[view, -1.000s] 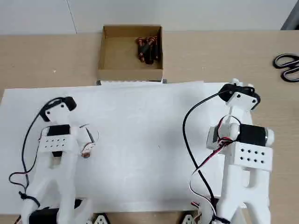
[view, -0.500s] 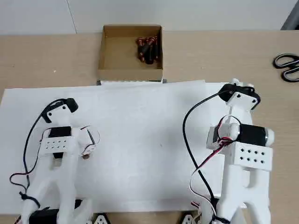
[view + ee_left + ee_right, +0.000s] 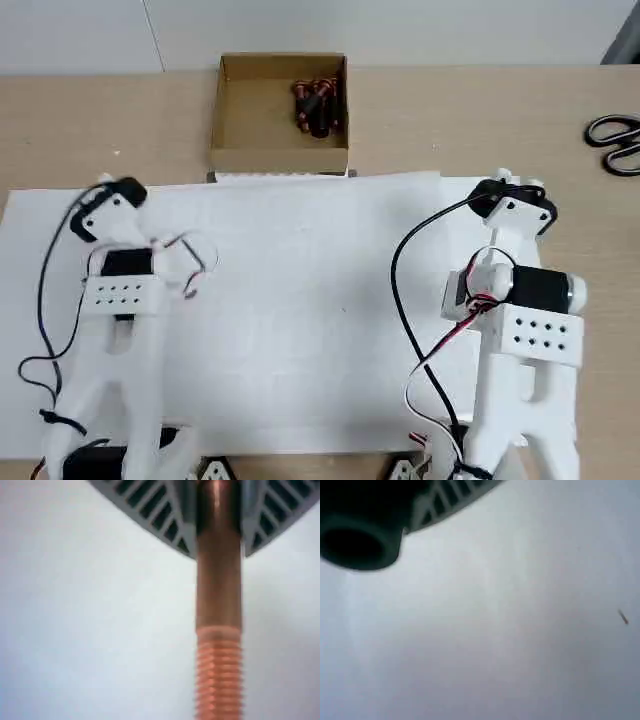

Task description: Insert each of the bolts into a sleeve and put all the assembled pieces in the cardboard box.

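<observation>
Bright, diffuse, even light. White paper sheet (image 3: 300,330) close to glare; shadows faint throughout. Interior of cardboard box (image 3: 232,110) evenly lit. Narrow highlight along bolt (image 3: 218,580).

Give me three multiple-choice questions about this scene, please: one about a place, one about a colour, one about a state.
1. Where does the cardboard box stand?
A. past the far edge of the white sheet
B. in the middle of the sheet
C. at the sheet's near edge

2. What colour is the bolt?
A. green
B. copper
C. white

3. How is the left gripper?
A. open, empty
B. shut on a sleeve
C. shut on the bolt

Answers:
1 A, the high view shows it just beyond the sheet.
2 B, the left wrist view shows its copper shank and thread.
3 C, the jaws clamp the bolt on both sides.
</observation>
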